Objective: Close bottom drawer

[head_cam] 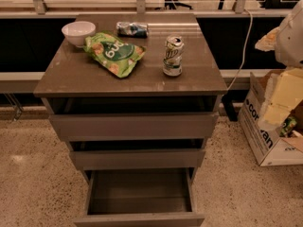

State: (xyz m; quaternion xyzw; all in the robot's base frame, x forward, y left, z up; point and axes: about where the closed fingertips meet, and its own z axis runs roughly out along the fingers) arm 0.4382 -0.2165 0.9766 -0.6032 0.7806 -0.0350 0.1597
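Note:
The bottom drawer (139, 219) of the grey-brown cabinet is pulled far out toward me. Its dark box interior (139, 193) is bare. Its flat front lies at the bottom edge of the view. The middle drawer (137, 158) and the top drawer (135, 126) above it each stand out a little. My arm shows as pale shapes at the right edge, with the gripper (280, 100) hanging there in front of a cardboard box, well to the right of the drawers and touching none of them.
On the cabinet top (71, 77) stand a white bowl (78, 33), a green snack bag (114, 53), a soda can (173, 56) and a lying can (132, 29). A cardboard box (258, 134) stands on the floor at right. Speckled floor (38, 183) surrounds the cabinet.

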